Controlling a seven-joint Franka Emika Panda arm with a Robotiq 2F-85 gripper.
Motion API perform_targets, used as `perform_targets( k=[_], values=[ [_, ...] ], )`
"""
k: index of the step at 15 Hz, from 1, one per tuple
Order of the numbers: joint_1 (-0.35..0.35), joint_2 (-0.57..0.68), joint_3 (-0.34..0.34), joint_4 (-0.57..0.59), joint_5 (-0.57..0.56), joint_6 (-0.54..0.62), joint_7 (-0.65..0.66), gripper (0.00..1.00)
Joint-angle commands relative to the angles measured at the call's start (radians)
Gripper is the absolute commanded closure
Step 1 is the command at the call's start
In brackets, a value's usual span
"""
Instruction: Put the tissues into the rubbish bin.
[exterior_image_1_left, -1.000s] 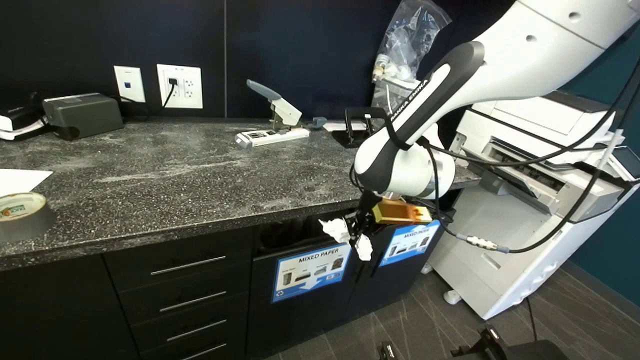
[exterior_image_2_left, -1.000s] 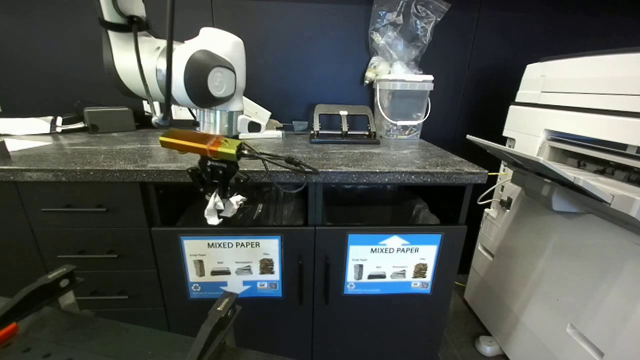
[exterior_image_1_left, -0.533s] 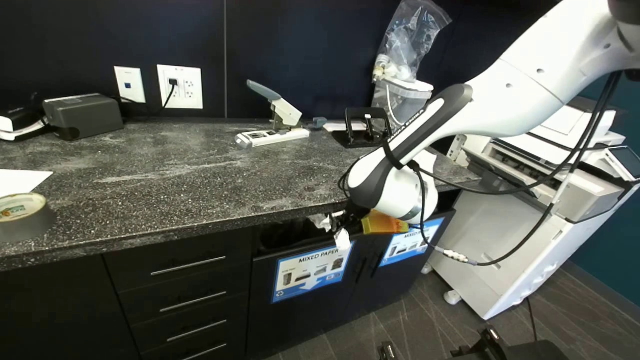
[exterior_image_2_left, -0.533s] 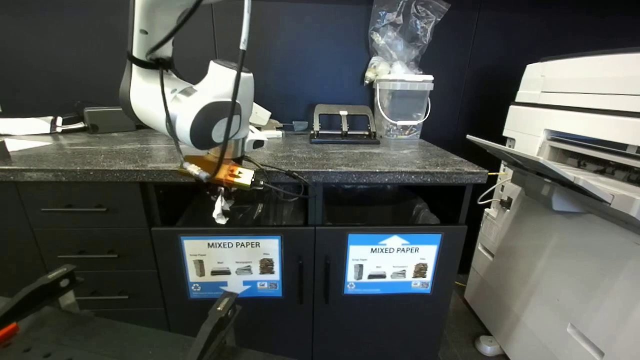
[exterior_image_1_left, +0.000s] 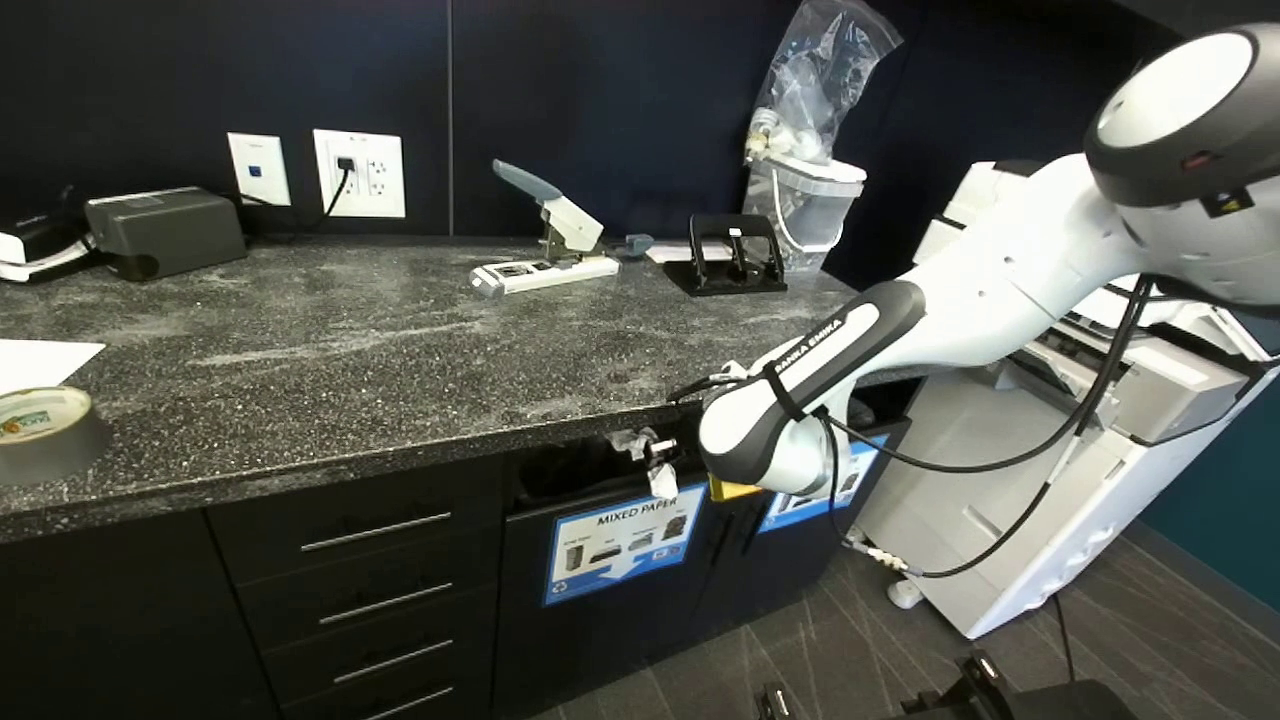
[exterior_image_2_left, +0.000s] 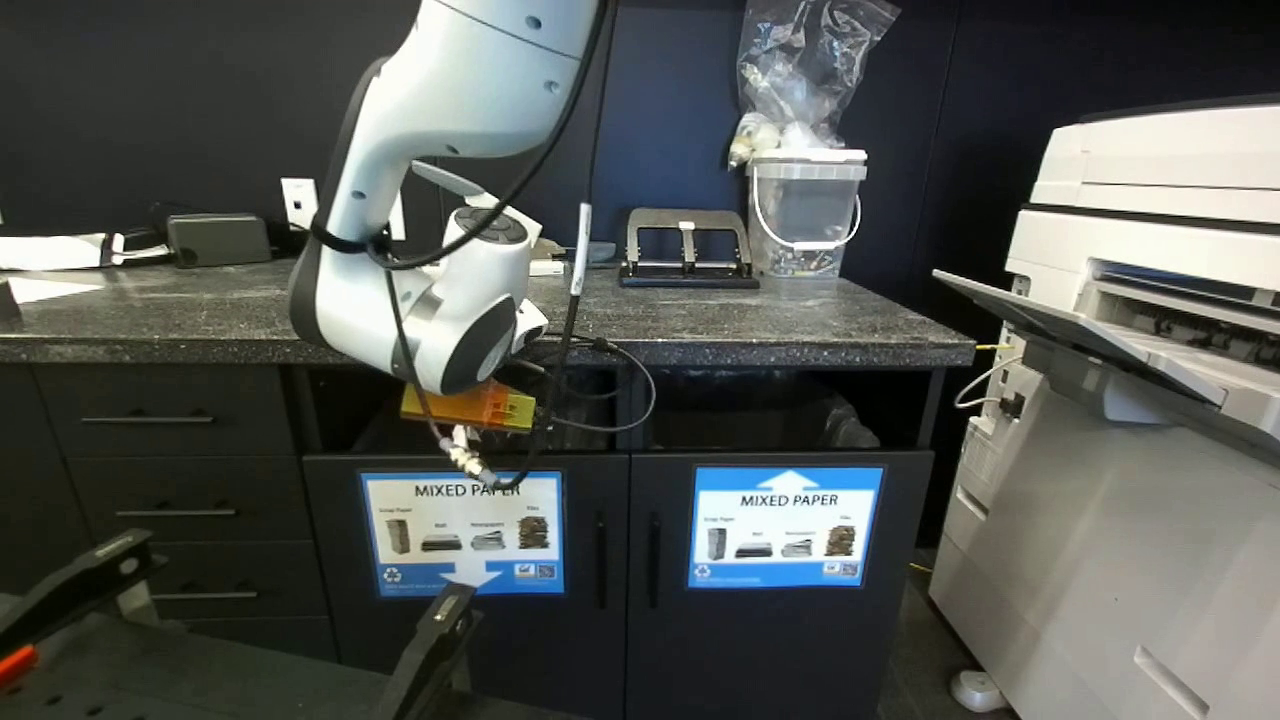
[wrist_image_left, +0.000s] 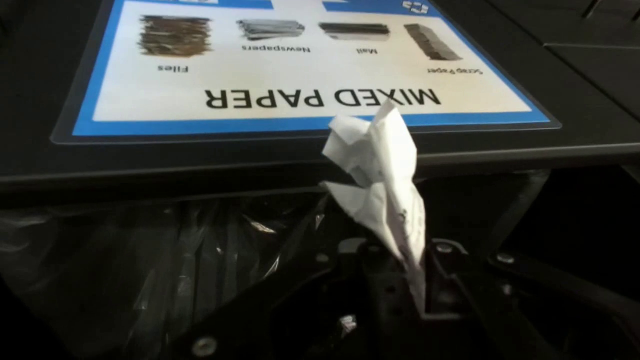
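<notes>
A crumpled white tissue (wrist_image_left: 392, 160) is pinched between the fingers of my gripper (wrist_image_left: 407, 270) in the wrist view. It also shows in an exterior view (exterior_image_1_left: 662, 483), hanging at the cabinet opening. My gripper (exterior_image_1_left: 660, 456) is shut on it, just below the counter edge. In an exterior view my arm and the orange camera housing hide nearly all of the gripper and tissue. The rubbish bin (wrist_image_left: 200, 265), lined with clear plastic, sits in the opening behind the left "MIXED PAPER" door, below my gripper. No other tissues show.
The counter edge (exterior_image_2_left: 700, 352) runs above the opening. The door's top edge (wrist_image_left: 240, 172) and its sign (wrist_image_left: 320, 107) are in front. A second bin opening (exterior_image_2_left: 760, 410) lies to the right. A stapler (exterior_image_1_left: 550, 265), hole punch (exterior_image_1_left: 735, 255) and tape roll (exterior_image_1_left: 45, 435) are on the counter.
My gripper has moved down with the tissue, from in front of the counter edge to the bin opening. The wrist has lowered and the upper arm has swung down.
</notes>
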Motion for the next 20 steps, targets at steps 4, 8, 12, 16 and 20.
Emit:
perform_targets(
  k=[4,8,12,16,20],
  values=[
    [-0.012,0.186,0.017,0.184,-0.164,0.107,0.077,0.87],
    [-0.020,0.251,0.031,0.250,-0.211,0.141,0.134,0.87],
    [0.019,0.279,0.002,0.285,-0.207,0.231,0.207,0.87],
    [0.080,0.295,-0.045,0.318,-0.168,0.321,0.278,0.60],
    [0.140,0.319,-0.091,0.367,-0.126,0.403,0.374,0.31]
  ],
)
